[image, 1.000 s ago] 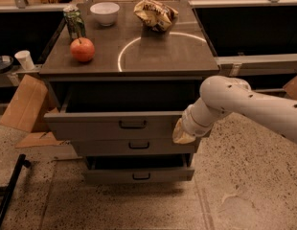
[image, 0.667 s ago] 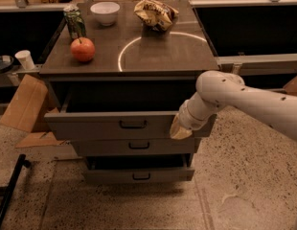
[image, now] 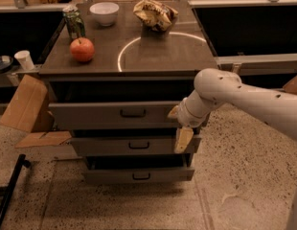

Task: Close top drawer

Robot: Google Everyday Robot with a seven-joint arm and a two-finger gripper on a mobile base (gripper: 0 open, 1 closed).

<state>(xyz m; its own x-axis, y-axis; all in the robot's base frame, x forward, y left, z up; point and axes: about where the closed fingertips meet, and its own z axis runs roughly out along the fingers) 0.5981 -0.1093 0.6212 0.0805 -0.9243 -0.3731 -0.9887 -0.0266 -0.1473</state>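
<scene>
The top drawer (image: 110,115) is the widest grey front under the cabinet top, with a small dark handle (image: 133,113). It stands pulled out a little, with a dark gap above its front. My gripper (image: 179,127) is at the end of the white arm (image: 244,99) that reaches in from the right. It sits against the right end of the top drawer's front and hangs down over the middle drawer (image: 134,146). The bottom drawer (image: 139,175) also sticks out slightly.
On the cabinet top (image: 158,56) are a red apple (image: 82,49), a green can (image: 73,22), a white bowl (image: 104,12) and a chip bag (image: 155,14). A cardboard box (image: 28,109) leans at the cabinet's left. A white cup (image: 25,59) stands far left.
My gripper has moved in toward the cabinet, and the top drawer's front has gone in with it.
</scene>
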